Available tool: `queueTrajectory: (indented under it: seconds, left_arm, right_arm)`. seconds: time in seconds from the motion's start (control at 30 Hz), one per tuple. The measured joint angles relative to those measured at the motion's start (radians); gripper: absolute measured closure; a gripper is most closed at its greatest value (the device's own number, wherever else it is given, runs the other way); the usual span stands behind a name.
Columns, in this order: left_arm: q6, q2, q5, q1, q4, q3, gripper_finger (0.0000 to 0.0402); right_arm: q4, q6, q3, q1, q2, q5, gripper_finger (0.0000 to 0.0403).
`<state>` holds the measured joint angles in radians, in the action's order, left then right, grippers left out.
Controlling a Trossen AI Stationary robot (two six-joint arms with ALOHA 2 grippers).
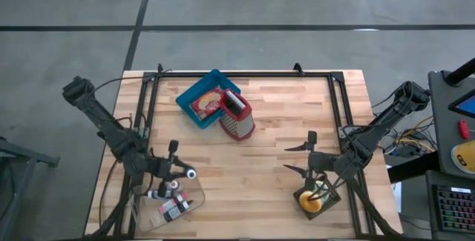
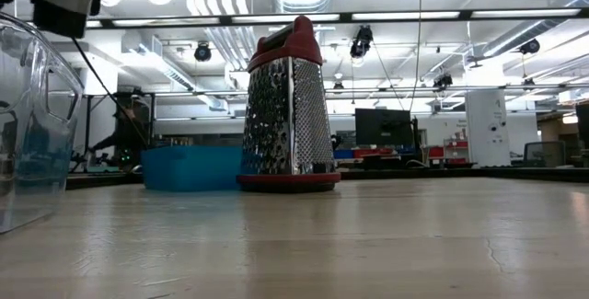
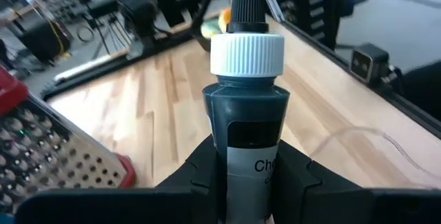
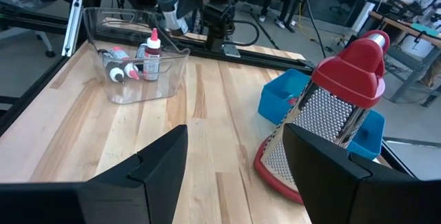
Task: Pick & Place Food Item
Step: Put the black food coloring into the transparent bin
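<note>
A: One relation decides the coming move: where the clear plastic bin (image 1: 172,210) lies from the left pincer (image 1: 180,171). That pincer is clamped on a dark squeeze bottle (image 3: 247,124) with a white collar and black nozzle, its fingers (image 3: 200,172) pressed against both sides of the label.

B: Which way does the bottle's long axis run?

A: It stands near upright, across the pincer's own reach, white cap (image 1: 191,173) pointing up. The bin sits just beside it, at the desk's near left corner, with about four more bottles in it.

B: So the left arm is the nearer one?

A: By far. The right pincer (image 1: 295,159) hangs over the other side of the desk, its jaws spread wide and holding nothing, well apart from the bin. Below it sits a dark tray (image 1: 318,199) with a yellow food item.

B: Is the bottle bound for the bin or leaving it?

A: That cannot be told from here. The box grater (image 1: 237,115) and the blue tray (image 1: 205,97) stand farther up the desk.
</note>
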<state>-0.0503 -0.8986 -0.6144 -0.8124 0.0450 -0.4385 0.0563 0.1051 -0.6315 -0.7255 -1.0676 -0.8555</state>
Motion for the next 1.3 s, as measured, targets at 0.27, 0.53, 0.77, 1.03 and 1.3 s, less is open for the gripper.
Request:
queueTrajectory:
  seconds: [0.27, 0.53, 0.77, 1.03, 1.3]
  left_arm:
    - [0.105, -0.006, 0.065, -0.029, -0.246, -0.114, 0.0322]
    - [0.141, -0.065, 0.15, -0.029, -0.344, -0.174, 0.0322]
    - [0.141, -0.143, 0.23, -0.029, -0.354, -0.18, 0.0322]
    - [0.16, -0.206, 0.278, -0.029, -0.397, -0.196, 0.0323]
    - [0.186, -0.31, 0.287, -0.028, -0.65, -0.336, 0.0322]
  right_arm:
    - [0.0, 0.0, 0.0, 0.0, 0.001, 0.0, 0.017]
    - [0.0, 0.0, 0.0, 0.0, 0.001, 0.0, 0.017]
    - [0.0, 0.0, 0.0, 0.0, 0.001, -0.001, 0.017]
    - [0.0, 0.0, 0.0, 0.0, 0.001, -0.001, 0.017]
    - [0.0, -0.001, 0.0, -0.001, 0.001, -0.002, 0.017]
